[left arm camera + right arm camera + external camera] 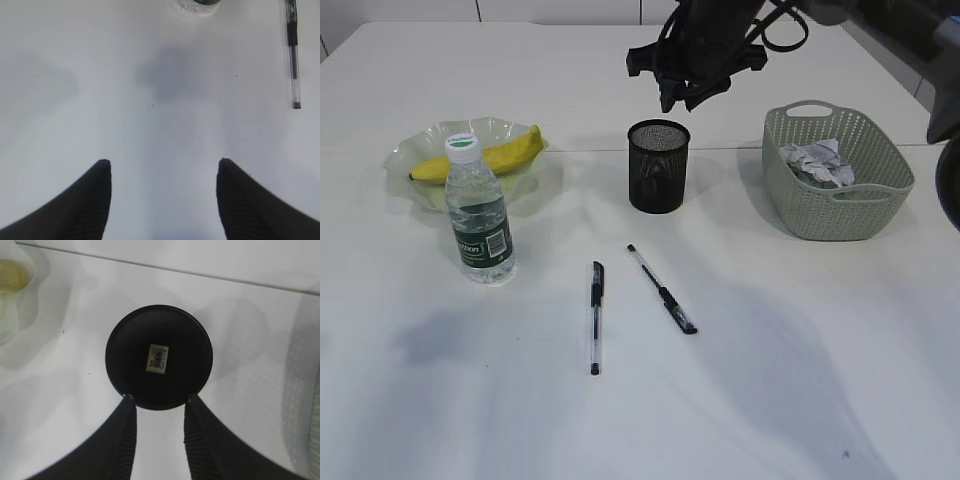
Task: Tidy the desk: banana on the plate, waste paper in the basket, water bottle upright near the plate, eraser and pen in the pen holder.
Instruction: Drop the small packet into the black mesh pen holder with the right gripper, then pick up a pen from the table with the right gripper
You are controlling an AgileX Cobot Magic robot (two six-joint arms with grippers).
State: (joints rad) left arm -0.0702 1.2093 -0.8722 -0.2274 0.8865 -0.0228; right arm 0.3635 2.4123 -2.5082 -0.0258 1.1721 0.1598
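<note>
My right gripper hangs open above the black mesh pen holder, with nothing between its fingers. A small cream eraser with a printed label lies on the holder's bottom. Two pens lie on the desk in front of the holder. The banana rests on the pale green plate. The water bottle stands upright just in front of the plate. Crumpled waste paper sits in the basket. My left gripper is open over bare desk.
One pen and the bottle's base show at the top of the left wrist view. The plate's edge lies left of the holder in the right wrist view, and the blurred basket wall is at right.
</note>
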